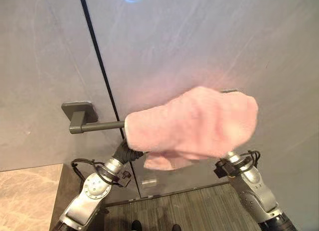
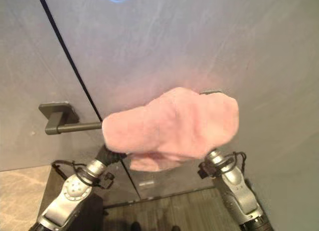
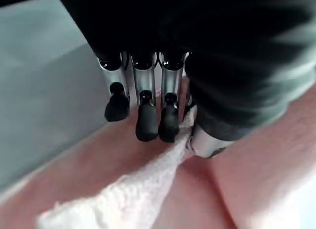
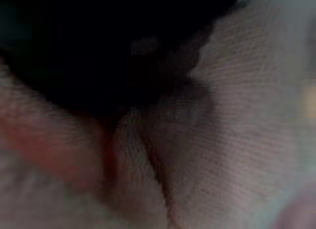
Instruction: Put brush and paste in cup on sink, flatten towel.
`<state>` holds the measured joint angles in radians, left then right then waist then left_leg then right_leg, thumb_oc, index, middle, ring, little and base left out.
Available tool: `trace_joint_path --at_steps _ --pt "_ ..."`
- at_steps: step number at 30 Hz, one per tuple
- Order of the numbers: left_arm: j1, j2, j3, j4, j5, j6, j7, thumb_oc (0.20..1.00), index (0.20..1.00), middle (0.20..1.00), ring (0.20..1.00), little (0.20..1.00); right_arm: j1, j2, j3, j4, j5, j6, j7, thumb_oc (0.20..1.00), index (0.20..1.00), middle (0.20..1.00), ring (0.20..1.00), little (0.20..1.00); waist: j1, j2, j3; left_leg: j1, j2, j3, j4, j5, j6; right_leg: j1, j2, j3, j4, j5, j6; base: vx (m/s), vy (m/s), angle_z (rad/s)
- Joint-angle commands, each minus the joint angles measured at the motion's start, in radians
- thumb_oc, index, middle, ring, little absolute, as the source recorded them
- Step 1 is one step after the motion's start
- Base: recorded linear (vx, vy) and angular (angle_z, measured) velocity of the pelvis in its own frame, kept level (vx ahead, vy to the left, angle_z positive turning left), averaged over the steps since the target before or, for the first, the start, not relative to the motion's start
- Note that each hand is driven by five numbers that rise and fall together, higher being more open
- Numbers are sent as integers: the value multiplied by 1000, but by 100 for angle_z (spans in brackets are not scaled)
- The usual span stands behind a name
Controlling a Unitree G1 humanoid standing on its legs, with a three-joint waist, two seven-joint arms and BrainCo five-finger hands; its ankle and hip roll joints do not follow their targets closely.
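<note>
Pink towel (image 1: 192,124) hangs bunched over the wall bar (image 1: 102,125), centre frame. Soft, light, limp; likely best pulled by its lower edges. Left hand (image 3: 148,110) at 7 o'clock, fingers together, tips pinching a fold. Right hand (image 4: 113,56) at 5 o'clock, buried in cloth; fingers unreadable. Bar bracket (image 1: 79,114) at 9 o'clock limits spread.

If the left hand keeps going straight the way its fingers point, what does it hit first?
Most likely the pink towel hanging on the grey towel bar: the left hand has its fingers already at the cloth. Behind it is the grey wall, though depth is unclear.
</note>
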<state>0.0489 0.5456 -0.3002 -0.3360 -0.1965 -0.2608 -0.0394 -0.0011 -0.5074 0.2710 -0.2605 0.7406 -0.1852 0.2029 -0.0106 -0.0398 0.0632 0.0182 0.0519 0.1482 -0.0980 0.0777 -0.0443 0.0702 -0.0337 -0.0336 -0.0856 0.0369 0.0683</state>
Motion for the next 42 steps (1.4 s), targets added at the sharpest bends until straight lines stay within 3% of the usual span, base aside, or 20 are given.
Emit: trace_joint_path --at_steps 1,6,9,10,11,17,33,35,37,38,41,42 --pt "-21 39 54 7 -43 -70 48 200 200 200 200 200 -75 33 -15 -56 82 -92 28 200 200 200 200 200 28 -39 -16 77 -8 9 11 -57 -25 -21 -67 -12 7 79 86 0 0 0" --pt "58 85 133 -50 -13 -85 62 200 200 200 200 200 -87 11 45 -104 95 -71 60 200 200 200 200 200 46 -46 -6 73 -8 12 11 -56 -23 -30 -66 -9 7 83 88 -3 0 -1" --pt "161 129 207 -56 -27 -95 66 200 200 200 200 200 -119 -2 139 -74 86 -43 68 200 200 200 200 200 93 -54 17 61 -9 3 11 -50 -21 -37 -67 -15 8 86 88 -43 -6 -2" --pt "163 129 209 -57 -28 -94 66 200 200 200 200 200 -120 -1 141 -73 86 -44 69 200 200 200 200 200 92 -55 16 61 -9 3 11 -50 -21 -37 -67 -15 8 86 89 10 0 5" --pt "208 125 214 1 -62 -80 64 200 200 200 200 200 -148 6 194 -18 35 -29 54 200 200 200 200 200 121 -57 25 61 -10 -7 11 -59 -20 -29 -69 -26 6 77 90 -16 -6 16" --pt "190 118 165 159 -36 -50 78 200 200 200 200 200 -198 53 225 85 -49 -36 -3 200 200 200 200 200 142 -60 29 55 -16 -24 11 -54 -16 -23 -74 -48 6 75 88 0 7 10" --pt "111 114 165 -17 -71 -85 103 200 200 200 200 200 -105 21 110 -143 -16 -98 -12 200 200 200 200 200 102 -87 33 14 -12 -50 11 -40 -29 -47 -85 -74 6 91 91 -8 1 8" --pt "120 114 150 30 -48 -75 103 200 200 200 200 200 -74 14 106 -103 -29 -88 -17 200 200 200 200 200 93 -84 31 9 -12 -53 11 -38 -31 -48 -86 -78 4 91 91 0 0 0" --pt "120 103 96 193 7 -57 105 200 200 200 200 200 -56 29 130 48 -81 -63 -41 200 200 200 200 200 91 -75 32 8 -13 -53 11 -37 -30 -48 -89 -79 1 93 92 -5 36 -2" --pt "116 78 64 325 39 -43 112 200 200 200 200 200 -45 78 152 189 -115 -54 -65 200 200 200 200 200 97 -62 31 8 -13 -55 11 -34 -30 -45 -92 -82 -1 92 93 2 36 -3" --pt "119 66 62 353 36 -39 110 200 200 200 200 200 -44 90 158 218 -119 -50 -66 200 200 200 200 200 100 -59 29 7 -14 -57 11 -35 -30 -45 -94 -83 -2 92 94 1 8 -1" --pt "118 62 59 368 43 -35 111 200 200 200 200 200 -47 92 162 230 -123 -46 -66 256 256 256 256 256 101 -58 28 7 -15 -59 11 -35 -30 -45 -95 -85 -2 92 94 1 5 4"
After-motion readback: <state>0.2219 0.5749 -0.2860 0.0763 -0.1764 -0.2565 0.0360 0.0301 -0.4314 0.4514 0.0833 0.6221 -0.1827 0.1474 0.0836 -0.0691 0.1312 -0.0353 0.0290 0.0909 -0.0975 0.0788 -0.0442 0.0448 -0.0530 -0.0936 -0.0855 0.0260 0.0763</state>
